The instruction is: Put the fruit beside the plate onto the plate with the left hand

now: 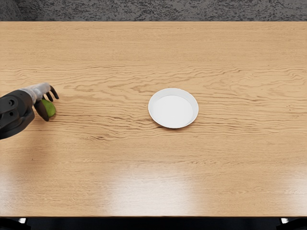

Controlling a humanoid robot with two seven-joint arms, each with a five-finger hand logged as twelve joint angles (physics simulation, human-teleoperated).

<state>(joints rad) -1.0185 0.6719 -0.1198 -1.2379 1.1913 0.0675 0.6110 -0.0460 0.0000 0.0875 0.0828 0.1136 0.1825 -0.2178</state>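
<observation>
A white round plate (173, 108) lies on the wooden table a little right of the middle, with nothing on it. Far to its left, near the table's left edge, a small green fruit (49, 109) shows partly between dark fingers. My left hand (45, 101) comes in from the picture's left edge and its fingers are curled around the fruit. The dark forearm covers the fruit's left side, so I cannot tell whether the fruit rests on the table or is lifted.
The wooden table (153, 167) fills nearly the whole view, with a dark floor beyond its far edge. A wide stretch of bare wood lies between the hand and the plate.
</observation>
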